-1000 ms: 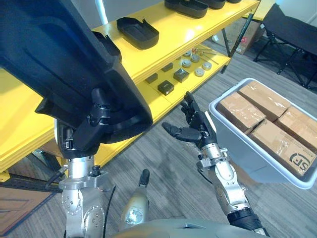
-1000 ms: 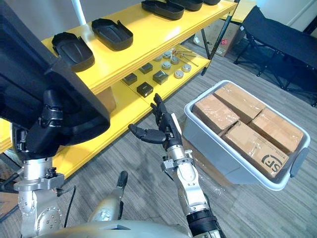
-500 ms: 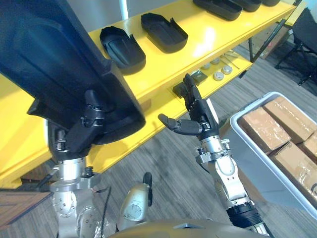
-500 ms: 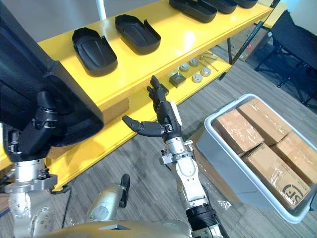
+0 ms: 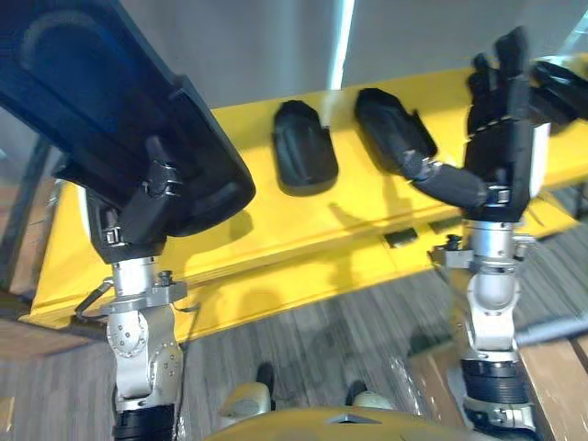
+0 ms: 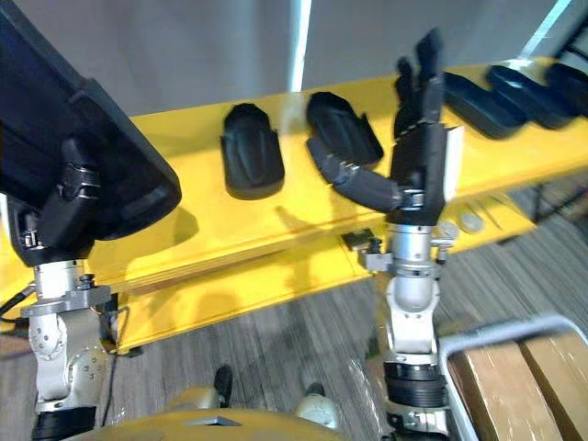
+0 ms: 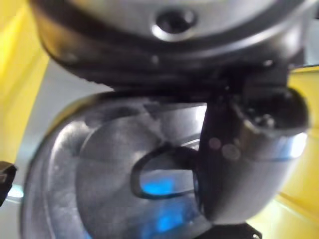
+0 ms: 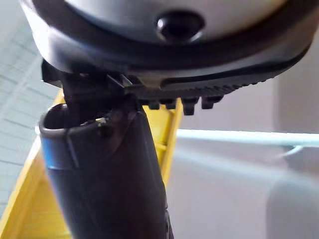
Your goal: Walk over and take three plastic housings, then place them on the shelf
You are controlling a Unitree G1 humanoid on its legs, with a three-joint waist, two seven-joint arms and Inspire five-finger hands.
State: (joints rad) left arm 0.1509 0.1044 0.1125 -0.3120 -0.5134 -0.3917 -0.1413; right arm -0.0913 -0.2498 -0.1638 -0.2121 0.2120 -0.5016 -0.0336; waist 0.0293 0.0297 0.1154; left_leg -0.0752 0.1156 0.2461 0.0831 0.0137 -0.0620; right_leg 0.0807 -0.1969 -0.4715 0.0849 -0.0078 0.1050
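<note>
My left hand is shut on a large black plastic housing, held high at the left above the yellow shelf. In the left wrist view its thumb curls over the housing's glossy surface. Two more black housings lie side by side on the shelf top, and others lie further right. My right hand stands raised in front of the shelf at the right, open, fingers straight up, thumb pointing left, holding nothing.
A lower yellow shelf board carries small dark blocks and round metal parts. A grey bin with cardboard boxes sits on the floor at the lower right, close to my right arm.
The whole picture has swung to face the shelf, so the camera moved. My right hand has risen from waist height to shelf-top height. The left hand keeps its hold on the housing.
</note>
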